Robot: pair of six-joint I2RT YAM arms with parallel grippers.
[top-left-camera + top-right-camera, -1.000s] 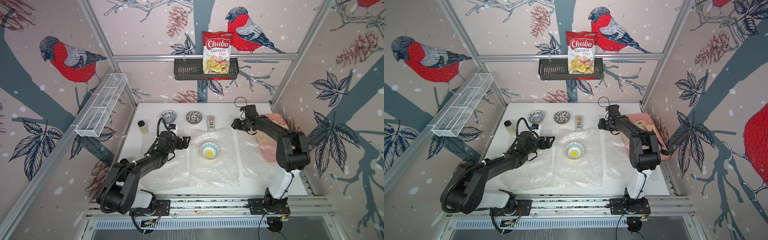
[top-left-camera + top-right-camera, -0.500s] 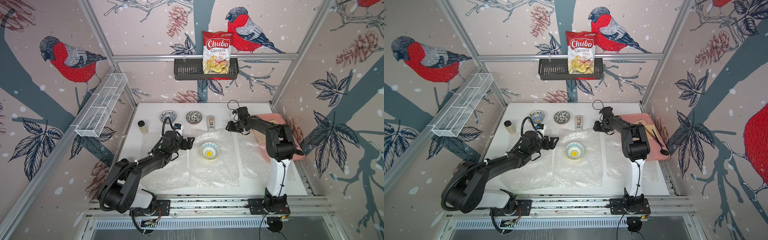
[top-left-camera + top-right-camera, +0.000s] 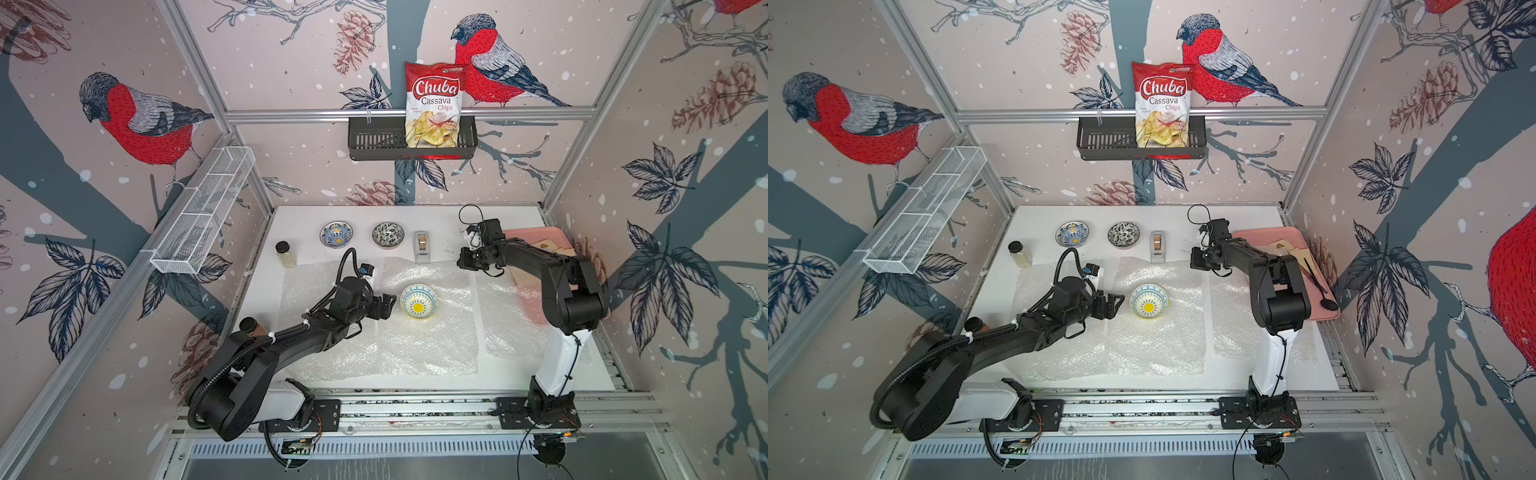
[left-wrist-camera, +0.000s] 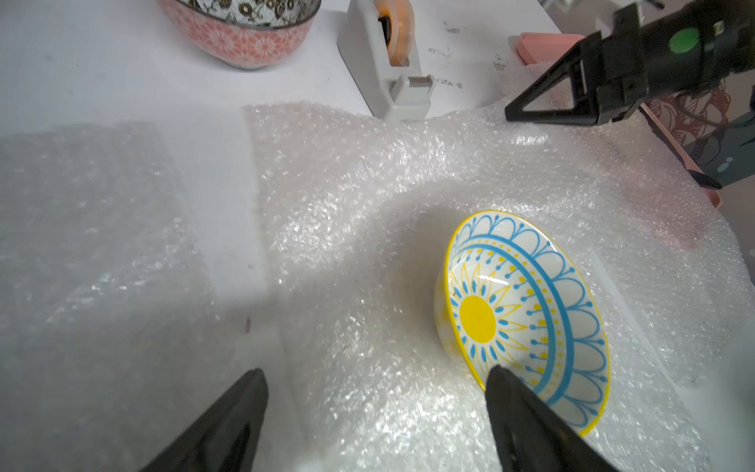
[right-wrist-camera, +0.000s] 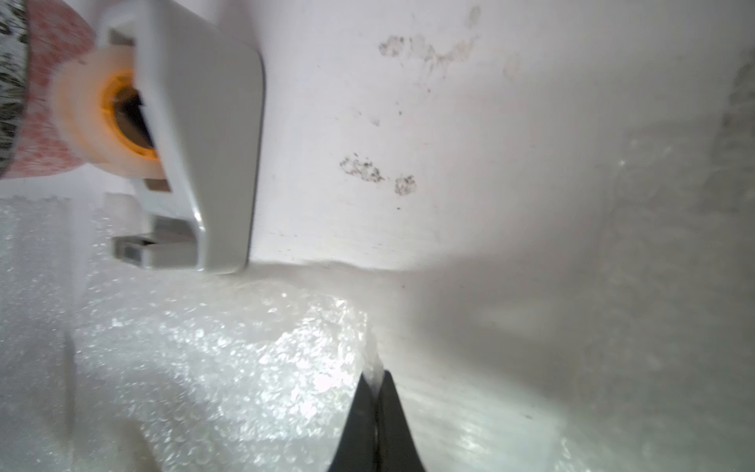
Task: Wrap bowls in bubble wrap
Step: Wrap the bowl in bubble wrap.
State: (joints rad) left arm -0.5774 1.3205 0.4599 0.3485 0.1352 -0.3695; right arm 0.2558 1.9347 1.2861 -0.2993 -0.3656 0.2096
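Observation:
A pale teal bowl with a yellow centre (image 3: 419, 301) (image 3: 1148, 301) (image 4: 527, 323) sits upright on the middle sheet of bubble wrap (image 3: 432, 340) (image 4: 367, 229). My left gripper (image 3: 388, 305) (image 4: 376, 370) is open just left of this bowl, one finger close to its rim. My right gripper (image 3: 463, 262) (image 5: 374, 374) is shut on the far right corner of that sheet, which lifts slightly there. The blue-and-yellow bowl (image 3: 336, 234) and the black-and-white bowl (image 3: 387, 235) (image 4: 241, 28) stand at the back. More bubble wrap sheets lie to the left (image 3: 303, 286) and right (image 3: 507, 328).
A grey tape dispenser (image 3: 423, 246) (image 5: 204, 143) stands just left of the held corner. A small glass jar with a black lid (image 3: 286, 254) is at the back left. A pink tray (image 3: 536, 237) lies along the right edge, behind my right arm.
My right gripper has moved left to the sheet's far corner and shut on it. My left gripper has moved right, closer to the teal bowl, staying open.

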